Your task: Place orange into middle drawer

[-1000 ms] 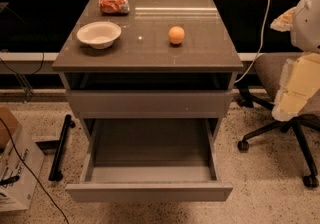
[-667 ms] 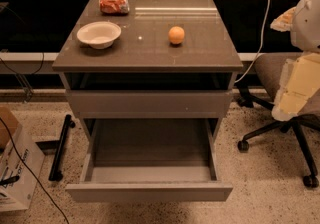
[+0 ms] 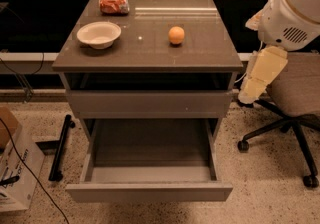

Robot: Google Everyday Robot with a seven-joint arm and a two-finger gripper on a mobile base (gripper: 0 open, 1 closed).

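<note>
The orange (image 3: 176,35) sits on the grey cabinet top (image 3: 200,53), right of centre. The middle drawer (image 3: 150,168) is pulled open below, and its flat grey floor is bare. Above it is the other plain grey drawer front (image 3: 150,103), which is shut. My arm's white shell (image 3: 292,13) and cream link (image 3: 260,75) hang at the right, beside the cabinet's right edge and above the level of the orange. My gripper is in view.
A white bowl (image 3: 99,34) and a red-orange snack packet (image 3: 114,5) lie on the left of the top. An office chair (image 3: 295,93) stands at the right. A cardboard box (image 3: 15,168) and a black bar (image 3: 60,145) are on the floor at the left.
My arm has moved left, closer to the cabinet's right side. The orange, the bowl and the drawer have not moved.
</note>
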